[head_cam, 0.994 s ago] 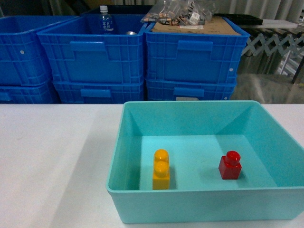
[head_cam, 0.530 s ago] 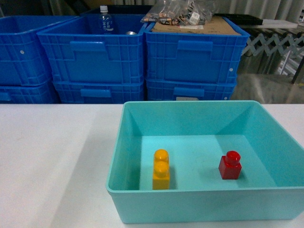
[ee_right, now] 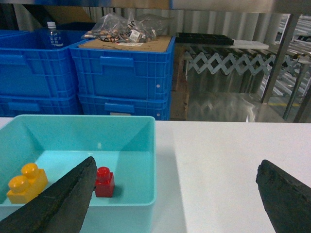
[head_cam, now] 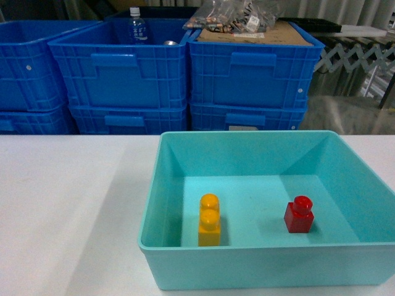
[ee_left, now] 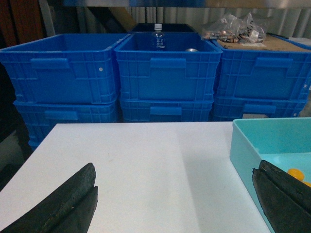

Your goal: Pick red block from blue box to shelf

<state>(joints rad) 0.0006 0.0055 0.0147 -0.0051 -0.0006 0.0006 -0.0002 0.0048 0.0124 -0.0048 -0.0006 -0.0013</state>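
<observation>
Black rubbery fingers of the right gripper spread wide, nothing between them, hanging over the white table just right of the blue box, near finger overlapping the box's front wall in the wrist view. Left gripper likewise gaping and empty, well above the table to the left of the box, one finger over bare tabletop, the other at the box's left wall. Neither gripper visible from the head camera. Inside the box, on the floor toward the right and front: the red block, upright, stud on top, touching no wall. Left of it in the same box, well apart: a yellow block, two studs, close to the front wall. Behind the box, beyond the table edge: stacked dark blue crates, one holding a clear bottle, another topped with cardboard and plastic bags. Far right of the box, behind: bright metal posts, perhaps the shelf, too little seen to be sure.
</observation>
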